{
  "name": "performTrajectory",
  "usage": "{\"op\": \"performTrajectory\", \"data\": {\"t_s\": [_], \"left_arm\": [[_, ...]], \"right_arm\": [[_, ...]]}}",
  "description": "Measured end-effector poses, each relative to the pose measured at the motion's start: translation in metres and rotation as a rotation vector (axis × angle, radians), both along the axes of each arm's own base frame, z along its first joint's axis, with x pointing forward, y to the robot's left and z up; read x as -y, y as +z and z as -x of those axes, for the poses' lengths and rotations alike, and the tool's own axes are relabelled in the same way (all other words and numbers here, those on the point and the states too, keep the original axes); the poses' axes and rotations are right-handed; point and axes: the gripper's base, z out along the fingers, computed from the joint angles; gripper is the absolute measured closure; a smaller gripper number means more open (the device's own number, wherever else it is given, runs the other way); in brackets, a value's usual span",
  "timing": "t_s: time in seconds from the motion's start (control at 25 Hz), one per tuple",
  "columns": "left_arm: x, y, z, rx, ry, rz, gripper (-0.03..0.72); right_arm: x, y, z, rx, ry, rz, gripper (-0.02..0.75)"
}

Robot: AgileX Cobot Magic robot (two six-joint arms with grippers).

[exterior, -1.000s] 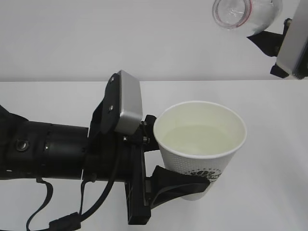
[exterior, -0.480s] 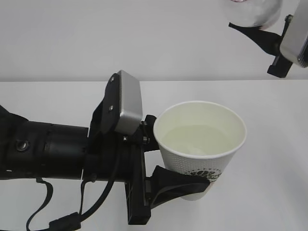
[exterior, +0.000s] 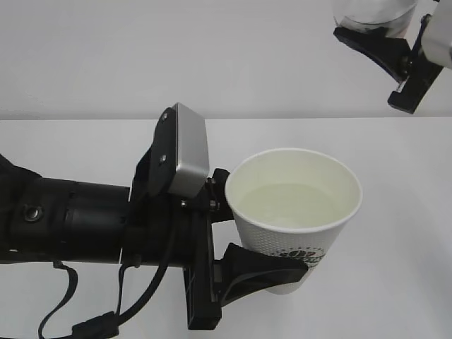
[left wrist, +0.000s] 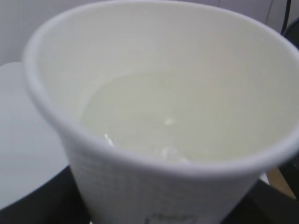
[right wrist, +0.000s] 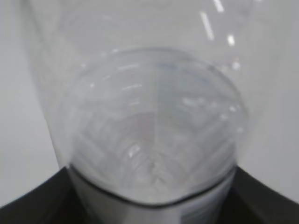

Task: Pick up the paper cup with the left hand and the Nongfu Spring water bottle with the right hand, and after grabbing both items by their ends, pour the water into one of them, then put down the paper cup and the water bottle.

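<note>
Gripping the paper cup point(exterior: 295, 215) upright in left hand point(exterior: 258, 240) jaws, well above the table point(exterior: 395, 212); right hand point(exterior: 395, 60) clasping the Nongfu Spring water bottle point(exterior: 371, 13), up-right of the cup, well apart.

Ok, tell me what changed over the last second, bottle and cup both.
The right hand has swung the Nongfu Spring water bottle back from its tilt: its open mouth, a second ago turned toward the camera, has left the exterior view, and only the clear body shows at the top edge. The hand has only turned in place. Nothing was let go. The left hand keeps the paper cup upright in the same spot, water inside.
</note>
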Motion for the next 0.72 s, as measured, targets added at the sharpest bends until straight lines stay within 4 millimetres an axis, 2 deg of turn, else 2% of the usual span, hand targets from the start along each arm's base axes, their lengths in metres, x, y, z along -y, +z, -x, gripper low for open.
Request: {"op": "performTrajectory", "data": {"t_s": [0.72], "left_arm": [[0.0,0.0,0.0,0.0,0.0,0.0,0.178]], "right_arm": [[0.0023,-0.0023,-0.0017,-0.164,-0.036,-0.167,0.26]]}}
